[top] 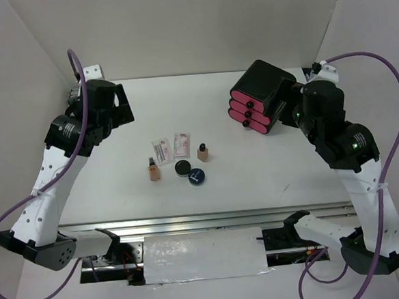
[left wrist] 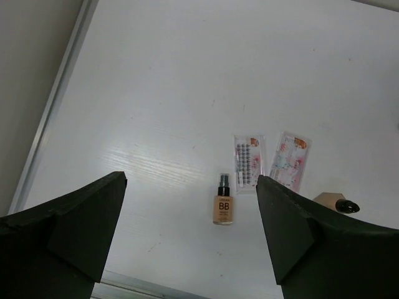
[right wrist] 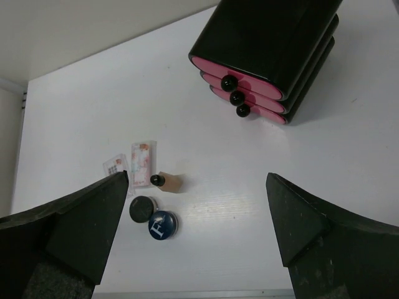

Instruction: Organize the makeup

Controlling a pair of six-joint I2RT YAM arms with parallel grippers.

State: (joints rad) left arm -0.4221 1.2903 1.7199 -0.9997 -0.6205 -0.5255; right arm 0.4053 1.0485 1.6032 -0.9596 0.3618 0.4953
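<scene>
Makeup (top: 182,167) sits clustered mid-table in the top view, well apart from the box (top: 261,94); both arms are raised with elbows bent, the left gripper (top: 119,107) at far left and the right gripper (top: 291,102) beside the box. My left wrist view shows its jaws spread wide and empty above a bottle (left wrist: 224,204) and two sachets (left wrist: 247,161), so I'd descend squarely with the fingers across the bottle's width. My right wrist view shows the right jaws equally wide and empty, and the drawers (right wrist: 257,87) look shut; I judge one needs pulling open first.

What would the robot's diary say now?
left gripper open, empty | right gripper open, empty | makeup loose mid-table | drawer box shut
</scene>
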